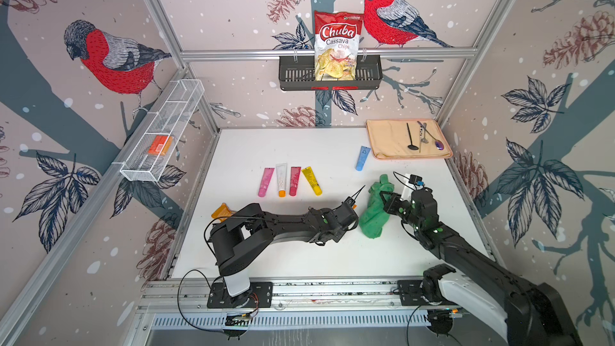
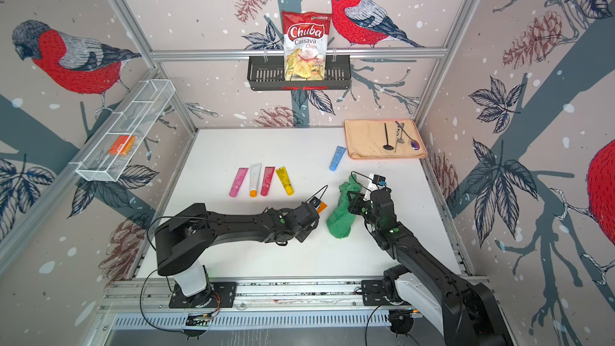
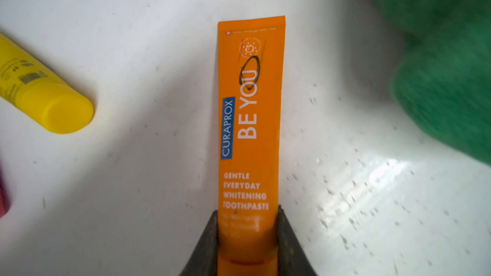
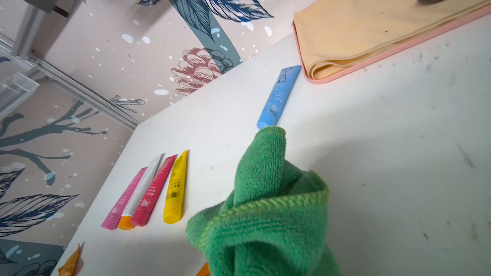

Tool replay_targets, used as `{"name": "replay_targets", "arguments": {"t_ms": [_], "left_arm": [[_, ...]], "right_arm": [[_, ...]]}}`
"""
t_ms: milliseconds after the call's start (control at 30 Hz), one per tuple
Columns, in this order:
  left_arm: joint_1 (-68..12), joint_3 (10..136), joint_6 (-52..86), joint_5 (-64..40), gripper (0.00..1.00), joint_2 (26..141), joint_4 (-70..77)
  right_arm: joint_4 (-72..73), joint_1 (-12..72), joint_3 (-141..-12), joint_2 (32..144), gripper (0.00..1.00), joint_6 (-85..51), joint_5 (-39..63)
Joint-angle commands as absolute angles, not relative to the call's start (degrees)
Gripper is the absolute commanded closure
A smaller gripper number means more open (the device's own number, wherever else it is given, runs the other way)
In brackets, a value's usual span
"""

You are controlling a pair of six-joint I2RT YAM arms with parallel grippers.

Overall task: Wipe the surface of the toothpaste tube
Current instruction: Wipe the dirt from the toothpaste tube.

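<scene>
Now | left tool (image 3: 247, 215) clamps orange toothpaste tube (image 3: 249, 118) by its cap end, over worktop (image 1: 299, 254) | right tool (image 1: 386, 199) pinches green cloth (image 1: 374, 216) just beside | risk: cloth pressing the free end may twist tube loose

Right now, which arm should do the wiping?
Right. The right claw grips the green cloth, beside the orange tube that the left claw holds near its cap.
</scene>
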State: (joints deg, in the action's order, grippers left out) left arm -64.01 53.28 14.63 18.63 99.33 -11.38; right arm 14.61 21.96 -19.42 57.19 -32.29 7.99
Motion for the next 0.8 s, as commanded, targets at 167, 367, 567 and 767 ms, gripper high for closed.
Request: {"name": "replay_targets", "arguments": {"t_ms": [167, 367, 567, 767], "left_arm": [[-65.9, 49.9, 13.1, 19.1, 0.73, 97.8, -7.0], [-66.0, 49.7, 13.0, 19.6, 0.75, 98.0, -6.6], [-66.0, 49.4, 12.6, 19.8, 0.77, 97.6, -6.2], [-66.1, 48.6, 12.5, 19.9, 0.79, 96.3, -5.7]], "right_arm": [[16.0, 29.1, -27.9, 80.1, 0.91, -27.8, 17.9], [24.9, 35.9, -27.9, 88.5, 0.93, -31.1, 28.8], [30.9, 40.0, -25.8, 90.8, 0.94, -34.2, 32.4], [22.9, 36.7, -26.0, 94.1, 0.96, -32.0, 19.8]]}}
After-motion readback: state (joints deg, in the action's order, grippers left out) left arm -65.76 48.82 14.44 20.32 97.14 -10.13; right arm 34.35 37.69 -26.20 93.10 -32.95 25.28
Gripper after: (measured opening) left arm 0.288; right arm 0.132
